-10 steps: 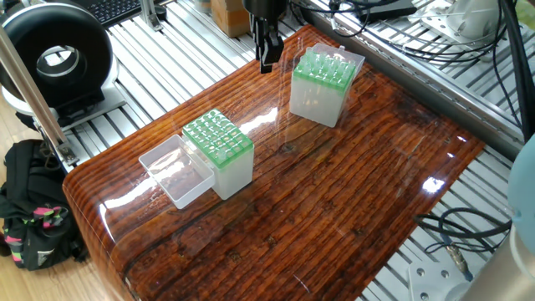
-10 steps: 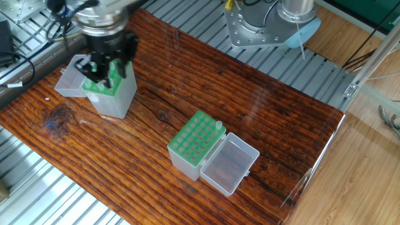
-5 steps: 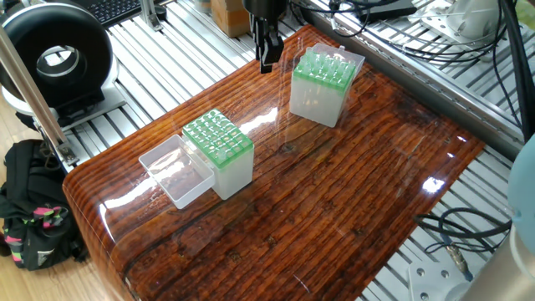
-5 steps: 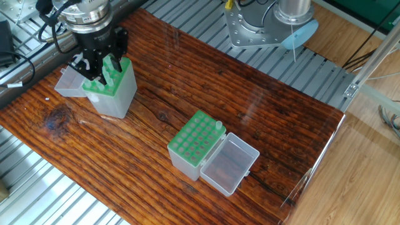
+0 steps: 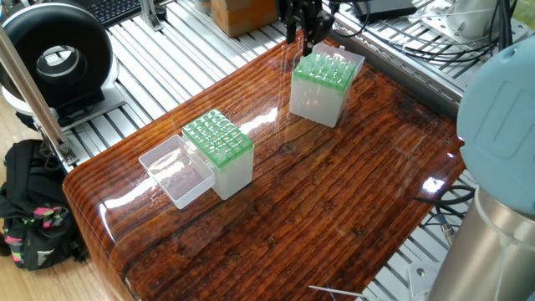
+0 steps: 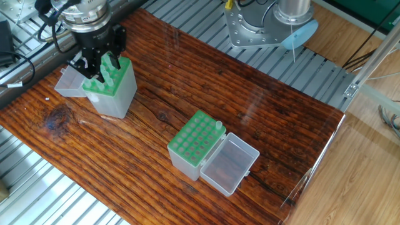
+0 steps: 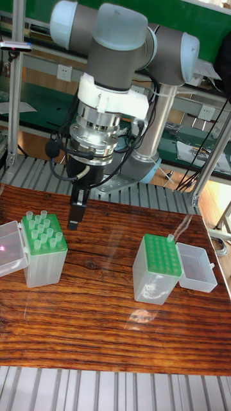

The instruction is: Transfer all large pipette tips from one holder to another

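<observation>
Several large pipette tips (image 6: pixel 102 76) (image 5: pixel 324 63) (image 7: pixel 43 228) stand in a green-topped clear holder (image 6: pixel 115 97) (image 5: pixel 318 99) (image 7: pixel 45 266) with its lid folded back. My gripper (image 6: pixel 100 61) (image 5: pixel 301 32) (image 7: pixel 76 215) hovers just above the far edge of this holder. Its dark fingers are apart, and I see nothing between them. A second green holder (image 6: pixel 190 147) (image 5: pixel 221 150) (image 7: pixel 154 270) stands mid-table. One tip (image 6: pixel 219 125) (image 7: pixel 171 238) stands in its corner hole, and its clear lid (image 6: pixel 230 164) hangs open.
The arm's mounting base (image 6: pixel 259 28) sits on the slatted metal frame beyond the wooden table (image 6: pixel 187 81). A large grey-blue arm joint (image 5: pixel 501 117) fills the right of one fixed view. Cables and a black round device (image 5: pixel 54 58) lie off the table.
Over the last second the gripper has shifted left and back over the tip-filled holder. Both holders stay put.
</observation>
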Robot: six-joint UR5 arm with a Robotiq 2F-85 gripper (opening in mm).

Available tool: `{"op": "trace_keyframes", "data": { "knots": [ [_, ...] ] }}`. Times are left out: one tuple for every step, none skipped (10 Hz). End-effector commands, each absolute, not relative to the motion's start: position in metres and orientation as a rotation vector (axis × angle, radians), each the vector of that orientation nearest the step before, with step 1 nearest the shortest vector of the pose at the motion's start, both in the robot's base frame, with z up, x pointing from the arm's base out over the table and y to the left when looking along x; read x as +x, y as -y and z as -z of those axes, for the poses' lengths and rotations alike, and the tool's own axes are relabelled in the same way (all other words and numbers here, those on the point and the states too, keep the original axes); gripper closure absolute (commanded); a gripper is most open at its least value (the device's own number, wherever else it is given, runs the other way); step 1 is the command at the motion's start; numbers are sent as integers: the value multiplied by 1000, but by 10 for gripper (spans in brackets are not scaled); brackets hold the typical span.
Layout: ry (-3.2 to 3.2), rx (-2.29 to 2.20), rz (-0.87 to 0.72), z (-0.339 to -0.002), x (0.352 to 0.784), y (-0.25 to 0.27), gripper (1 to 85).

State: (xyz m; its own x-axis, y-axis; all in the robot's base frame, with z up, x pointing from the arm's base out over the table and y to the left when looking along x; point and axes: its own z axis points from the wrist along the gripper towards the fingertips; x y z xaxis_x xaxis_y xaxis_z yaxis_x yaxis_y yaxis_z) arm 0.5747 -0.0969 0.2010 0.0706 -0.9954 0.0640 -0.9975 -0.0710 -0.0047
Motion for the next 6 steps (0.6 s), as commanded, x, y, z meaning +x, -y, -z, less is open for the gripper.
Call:
{"op": "trace_keyframes", "data": {
  "knots": [
    [2008, 2357, -120, -189, 574, 110, 400],
    [2010, 2386, -97, -183, 574, 106, 410],
    [1998, 2401, -92, -180, 576, 105, 423],
    [1979, 2415, -80, -177, 576, 104, 433],
    [1956, 2427, -44, -173, 571, 102, 433],
    [1938, 2439, -31, -171, 569, 100, 433]
  ]
}}
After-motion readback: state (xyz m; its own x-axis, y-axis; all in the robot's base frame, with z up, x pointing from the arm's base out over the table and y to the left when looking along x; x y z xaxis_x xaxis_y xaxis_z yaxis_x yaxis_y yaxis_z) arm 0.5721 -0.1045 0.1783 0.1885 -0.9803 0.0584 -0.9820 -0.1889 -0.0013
